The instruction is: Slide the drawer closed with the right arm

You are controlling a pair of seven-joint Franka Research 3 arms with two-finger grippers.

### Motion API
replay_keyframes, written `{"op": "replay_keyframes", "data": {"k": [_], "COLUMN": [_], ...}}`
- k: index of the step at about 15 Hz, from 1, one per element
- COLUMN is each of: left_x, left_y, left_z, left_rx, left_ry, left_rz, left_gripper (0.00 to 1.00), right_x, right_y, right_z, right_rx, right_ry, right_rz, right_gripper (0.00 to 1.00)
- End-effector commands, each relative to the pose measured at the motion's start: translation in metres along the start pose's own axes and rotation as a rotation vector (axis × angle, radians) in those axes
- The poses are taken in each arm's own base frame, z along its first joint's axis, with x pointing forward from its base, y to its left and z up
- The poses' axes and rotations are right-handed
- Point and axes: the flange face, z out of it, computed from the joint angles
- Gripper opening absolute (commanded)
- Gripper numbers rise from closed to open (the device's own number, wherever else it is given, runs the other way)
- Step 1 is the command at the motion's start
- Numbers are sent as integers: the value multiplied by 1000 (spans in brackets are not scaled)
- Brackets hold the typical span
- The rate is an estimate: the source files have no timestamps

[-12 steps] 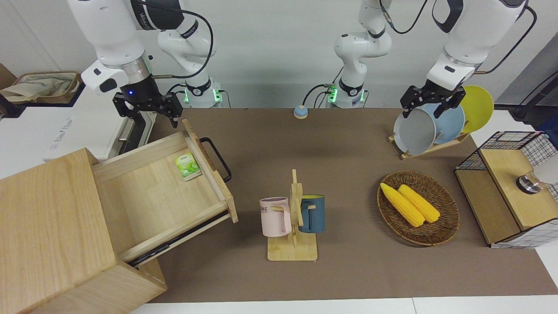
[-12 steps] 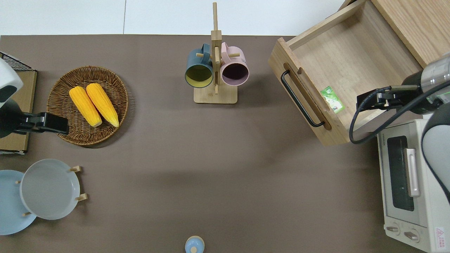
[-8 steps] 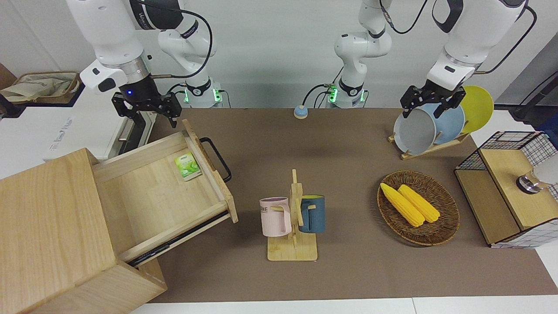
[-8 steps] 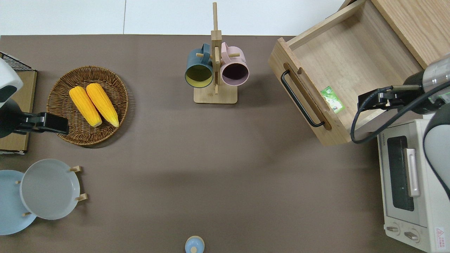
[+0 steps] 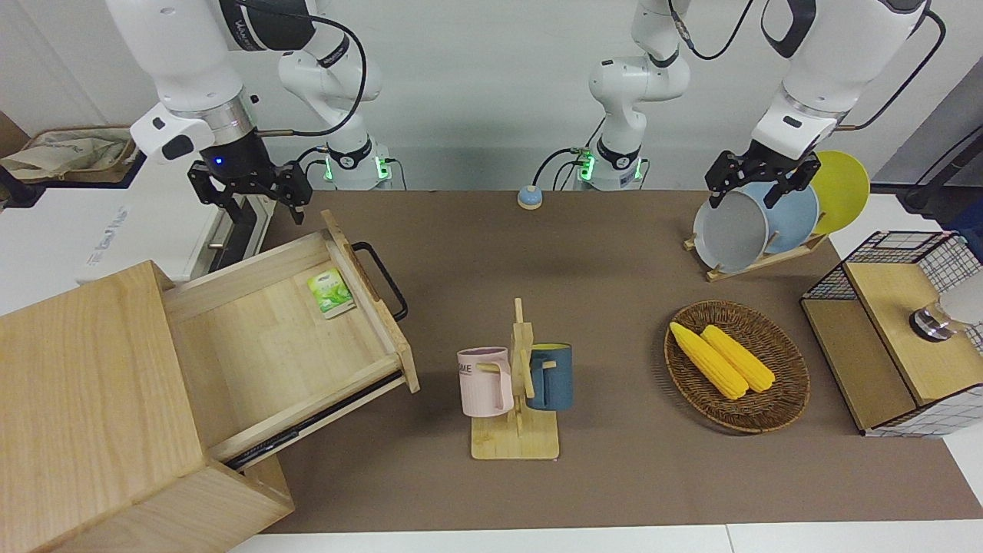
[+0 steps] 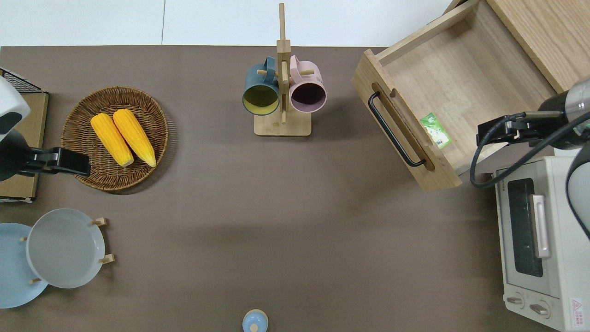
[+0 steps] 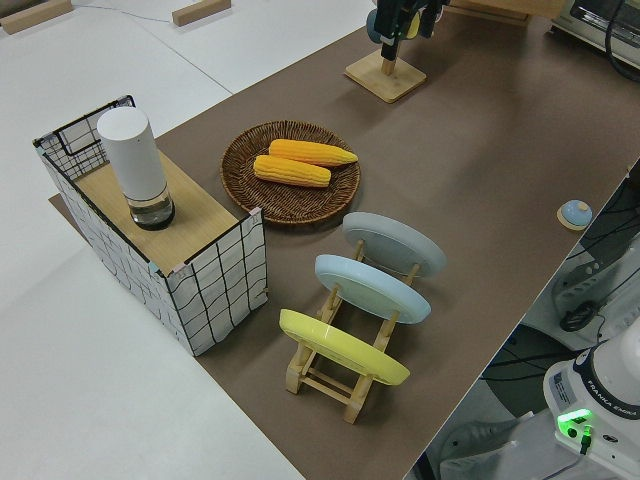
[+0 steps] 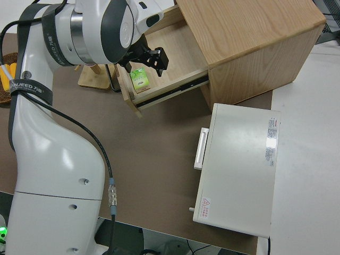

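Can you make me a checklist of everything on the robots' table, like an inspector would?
Surface: brown mat covers the table; white tabletop shows at its edges.
Job's things: drawer stands open from the wooden cabinet; black handle on its front; a small green packet lies inside.
Clutter: mug stand with a blue and a pink mug; basket holding two corn cobs; plate rack with three plates; wire-mesh box with a white cylinder on it; toaster oven; small blue knob.
Grippers: right gripper open, over the drawer's edge, touching nothing; left arm parked.
Cables: black cable loops off the right wrist.
Surroundings: white wall; bag at one end.
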Motion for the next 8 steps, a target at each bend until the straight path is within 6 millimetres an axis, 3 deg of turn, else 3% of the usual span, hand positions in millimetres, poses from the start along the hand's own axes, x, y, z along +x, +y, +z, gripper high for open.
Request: {"op": "replay_keyframes", "data": {"k": [1, 6, 8], "left_x": [1, 1, 1], "left_y": [-1, -1, -1], "left_z": [-4, -3, -4], "left_rx": [16, 16, 16], "left_ry": [-5, -7, -5], "left_rz": [11, 11, 11], "left_gripper": [993, 993, 993], "right_x": [-3, -4, -5], "right_y": [5, 3, -1], "right_z": [-3, -5, -4], "right_rx": [-4, -7, -13], "right_ry": [2, 5, -3], "right_rz": [-32, -38, -47], "right_gripper": [983, 952, 629]}}
